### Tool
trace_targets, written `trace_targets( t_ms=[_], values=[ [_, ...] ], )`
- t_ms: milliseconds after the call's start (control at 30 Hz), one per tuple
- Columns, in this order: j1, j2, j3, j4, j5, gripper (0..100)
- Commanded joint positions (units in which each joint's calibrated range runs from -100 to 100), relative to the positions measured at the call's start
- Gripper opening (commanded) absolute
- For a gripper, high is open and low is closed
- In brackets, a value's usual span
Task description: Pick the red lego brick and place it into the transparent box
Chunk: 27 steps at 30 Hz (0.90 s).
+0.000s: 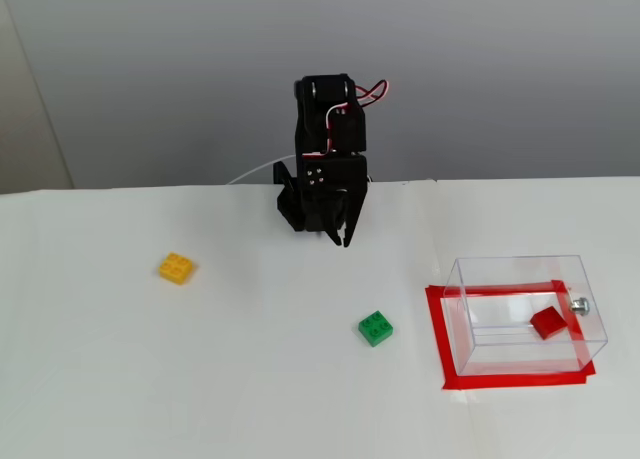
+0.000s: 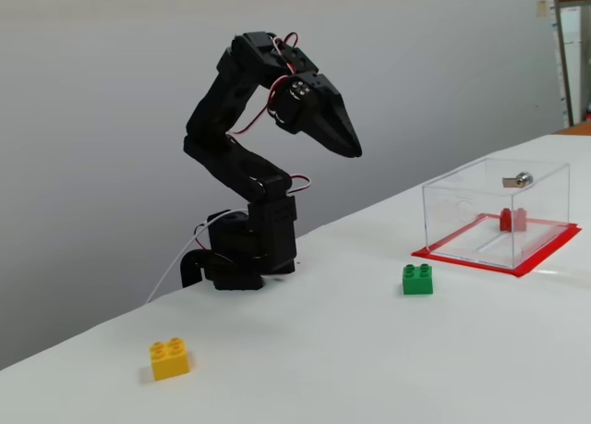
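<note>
Hand closed and empty, we hang folded above our base at the far side of the surface. Well to our left, the red lego brick already lies inside the transparent box.

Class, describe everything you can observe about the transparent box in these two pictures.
The transparent box is a clear, thin-walled plastic rectangle, standing upright on the white table inside a red tape frame. A small silver knob sits on its right wall in the view from above. The red lego brick lies on its floor near that knob. Nothing else touches it; the gripper is well away.
</note>
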Motion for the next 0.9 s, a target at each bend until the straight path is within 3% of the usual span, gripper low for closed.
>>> trace_targets(
  t_ms=[0,233,867],
  values=[
    [-0.15,-8.63,9.51,-5.21,-0.1,1],
    [-0.08,-21.52,26.96,-13.65,0.32,1],
    [-0.08,-33.4,59.78,-39.41,0.37,1]
  ],
)
